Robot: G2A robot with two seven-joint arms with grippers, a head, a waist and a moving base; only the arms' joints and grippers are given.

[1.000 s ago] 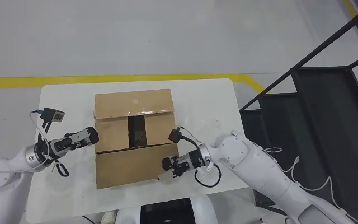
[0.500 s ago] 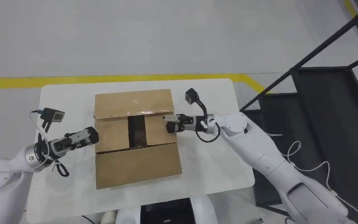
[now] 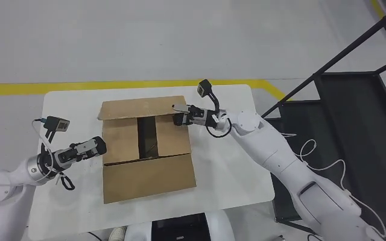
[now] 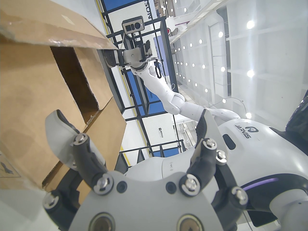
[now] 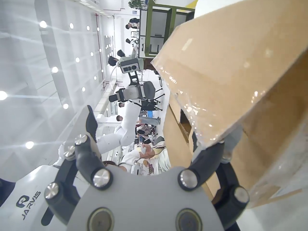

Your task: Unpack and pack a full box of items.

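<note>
Right pincer [image 3: 177, 114] wide, at right corner of far flap [image 3: 142, 107] | left pincer [image 3: 98, 145] wide beside box [image 3: 148, 178] | step: likely opening flaps | next: push far flap outward.

right gripper [image 3: 177, 114] swung from the box's [image 3: 148, 176] 5 o'clock corner to its 1 o'clock corner, far flap [image 3: 142, 107] now tipped up

Top camera stares down at a slant from up high at the table [image 3: 72, 102] and the box [image 3: 148, 178], while the wrist cameras sit tight behind the left gripper [image 4: 130, 121] and right gripper [image 5: 160, 123], low beside the box, angled upward, each catching the box and the opposite gripper farther off.
</note>
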